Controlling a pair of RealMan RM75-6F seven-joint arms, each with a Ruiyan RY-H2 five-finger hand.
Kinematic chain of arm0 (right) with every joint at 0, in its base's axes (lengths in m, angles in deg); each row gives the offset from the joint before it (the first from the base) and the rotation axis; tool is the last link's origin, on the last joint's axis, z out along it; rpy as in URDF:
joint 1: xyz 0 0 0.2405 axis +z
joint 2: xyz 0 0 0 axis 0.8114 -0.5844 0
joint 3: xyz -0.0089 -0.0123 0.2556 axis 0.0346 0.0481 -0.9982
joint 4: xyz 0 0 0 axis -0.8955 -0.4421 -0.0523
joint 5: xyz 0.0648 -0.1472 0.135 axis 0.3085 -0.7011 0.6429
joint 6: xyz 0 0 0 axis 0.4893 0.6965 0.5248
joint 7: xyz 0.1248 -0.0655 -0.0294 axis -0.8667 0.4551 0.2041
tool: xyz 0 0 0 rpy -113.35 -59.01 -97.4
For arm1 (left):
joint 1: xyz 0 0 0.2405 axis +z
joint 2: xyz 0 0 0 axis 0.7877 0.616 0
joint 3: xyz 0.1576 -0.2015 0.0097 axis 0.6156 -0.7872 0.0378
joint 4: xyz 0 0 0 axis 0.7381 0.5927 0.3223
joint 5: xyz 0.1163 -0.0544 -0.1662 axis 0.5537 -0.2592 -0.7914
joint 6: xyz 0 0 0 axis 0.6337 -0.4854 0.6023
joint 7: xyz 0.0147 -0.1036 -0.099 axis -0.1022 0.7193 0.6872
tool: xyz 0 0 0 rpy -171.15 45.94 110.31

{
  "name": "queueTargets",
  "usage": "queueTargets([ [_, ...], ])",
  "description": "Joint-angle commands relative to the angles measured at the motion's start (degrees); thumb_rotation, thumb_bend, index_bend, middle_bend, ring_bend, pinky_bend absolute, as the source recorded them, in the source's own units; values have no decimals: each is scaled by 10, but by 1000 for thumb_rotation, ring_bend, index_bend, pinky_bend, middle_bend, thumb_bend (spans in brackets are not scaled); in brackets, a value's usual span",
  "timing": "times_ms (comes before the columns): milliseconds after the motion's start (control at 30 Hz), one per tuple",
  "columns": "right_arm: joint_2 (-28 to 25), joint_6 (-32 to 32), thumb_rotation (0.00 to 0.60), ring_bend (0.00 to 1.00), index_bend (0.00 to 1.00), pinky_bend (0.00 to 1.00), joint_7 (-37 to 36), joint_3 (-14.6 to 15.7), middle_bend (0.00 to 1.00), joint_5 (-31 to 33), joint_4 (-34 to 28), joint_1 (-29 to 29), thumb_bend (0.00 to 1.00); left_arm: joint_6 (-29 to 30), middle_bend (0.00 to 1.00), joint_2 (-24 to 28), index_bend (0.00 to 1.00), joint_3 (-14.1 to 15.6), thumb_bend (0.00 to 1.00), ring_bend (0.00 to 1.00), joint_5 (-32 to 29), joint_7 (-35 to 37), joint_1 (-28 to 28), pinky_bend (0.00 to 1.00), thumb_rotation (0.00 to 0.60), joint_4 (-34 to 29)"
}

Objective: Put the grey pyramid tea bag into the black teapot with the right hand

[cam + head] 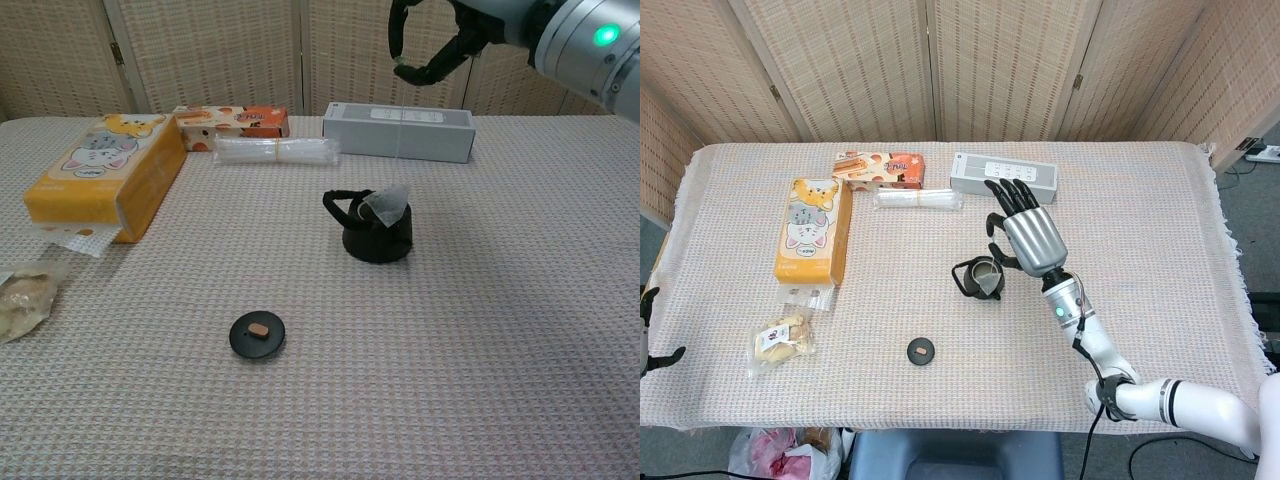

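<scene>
The black teapot (978,281) (377,236) stands mid-table, lid off, handle to the left. The grey pyramid tea bag (386,206) (987,275) lies tilted across its open mouth, partly inside the rim. A thin string runs straight up from the bag to my right hand (440,45) (1030,235), which hovers above and just behind the pot and pinches the string's top between thumb and finger, the other fingers stretched out. Only the tips of my left hand (648,335) show at the table's left edge, spread and holding nothing.
The teapot's lid (922,351) (257,334) lies nearer the front. An orange tissue box (813,228), a snack box (880,169), a clear wrapped roll (919,200) and a grey box (1003,176) stand behind. A snack bag (783,338) lies front left.
</scene>
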Motion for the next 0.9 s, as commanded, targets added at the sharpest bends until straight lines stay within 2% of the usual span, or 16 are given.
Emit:
queueTargets([
  [33, 3, 5, 600, 0, 570, 0, -1, -5, 59, 10, 10, 6, 313, -2, 0, 0, 0, -1, 249, 17, -2, 1, -1, 273, 600, 1],
  [333, 17, 26, 600, 0, 570, 0, -13, 2, 59, 17, 43, 21, 313, -11, 0, 2, 0, -3, 249, 17, -12, 5, -4, 274, 600, 7],
  [900, 16, 8, 600, 0, 570, 0, 0, 14, 59, 3, 22, 23, 312, -5, 0, 5, 0, -2, 249, 17, -7, 11, 0, 273, 600, 3],
])
